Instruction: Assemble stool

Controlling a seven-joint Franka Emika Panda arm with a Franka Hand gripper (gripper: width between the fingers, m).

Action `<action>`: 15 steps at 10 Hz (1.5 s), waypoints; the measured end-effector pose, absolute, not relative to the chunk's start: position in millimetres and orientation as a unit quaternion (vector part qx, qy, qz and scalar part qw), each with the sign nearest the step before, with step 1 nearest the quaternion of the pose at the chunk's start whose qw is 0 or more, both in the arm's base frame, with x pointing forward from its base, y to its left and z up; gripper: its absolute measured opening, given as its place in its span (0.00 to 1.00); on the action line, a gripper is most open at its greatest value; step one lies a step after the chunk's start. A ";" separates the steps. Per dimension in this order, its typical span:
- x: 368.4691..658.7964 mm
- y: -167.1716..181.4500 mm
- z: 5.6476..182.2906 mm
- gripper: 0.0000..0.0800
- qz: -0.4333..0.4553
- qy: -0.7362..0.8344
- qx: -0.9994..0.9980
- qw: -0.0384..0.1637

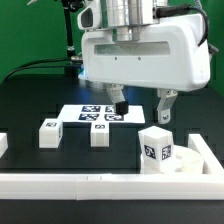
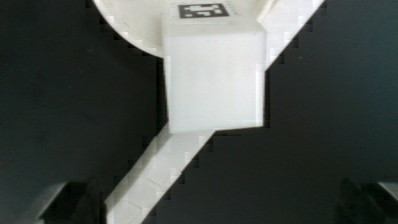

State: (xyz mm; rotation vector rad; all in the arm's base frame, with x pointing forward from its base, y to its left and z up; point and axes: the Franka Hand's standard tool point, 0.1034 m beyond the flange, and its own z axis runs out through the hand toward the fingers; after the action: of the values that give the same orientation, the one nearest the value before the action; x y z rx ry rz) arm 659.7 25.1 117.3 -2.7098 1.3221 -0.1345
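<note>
The white round seat (image 1: pixel 178 160) lies at the front of the exterior view's right, inside the corner of the rails. One blocky leg (image 1: pixel 152 146) with a tag stands upright on it. Two more legs (image 1: pixel 48 133) (image 1: pixel 98 134) lie loose on the black table, towards the exterior view's left. My gripper (image 1: pixel 141 104) hangs open and empty above and behind the seat. In the wrist view the standing leg (image 2: pixel 215 80) shows large, with the seat (image 2: pixel 143 25) behind it. My gripper (image 2: pixel 217 205) holds nothing, and only dark fingertips (image 2: pixel 61 203) show at the frame's corners.
The marker board (image 1: pixel 92 113) lies flat behind the loose legs, left of my gripper in the exterior view. Long white rails run along the front (image 1: pixel 70 182) and the exterior view's right (image 1: pixel 207 152). A rail (image 2: pixel 157 175) crosses the wrist view diagonally. A short white piece (image 1: pixel 3 145) sits at the left edge.
</note>
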 end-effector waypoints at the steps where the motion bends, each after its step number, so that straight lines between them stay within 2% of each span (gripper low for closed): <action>1: 659.6 24.4 117.1 0.81 -0.045 0.435 -0.897 0.062; 3: 650.4 8.5 113.4 0.81 -0.046 0.385 -0.919 0.071; 5: 644.7 -12.3 117.3 0.81 -0.048 0.312 -0.946 0.068; 9: 647.1 -14.4 120.4 0.81 -0.064 0.202 -0.976 0.056; 10: 645.1 -16.7 117.3 0.81 -0.064 0.163 -0.983 0.052; 12: 618.2 -34.0 95.0 0.81 -0.045 0.065 -0.996 0.036; 15: 579.8 -45.9 77.3 0.81 -0.036 -0.002 -0.999 0.023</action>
State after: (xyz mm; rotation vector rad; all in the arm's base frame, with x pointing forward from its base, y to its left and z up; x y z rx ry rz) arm 579.8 -45.9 77.3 -3.0939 -0.0077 -0.1113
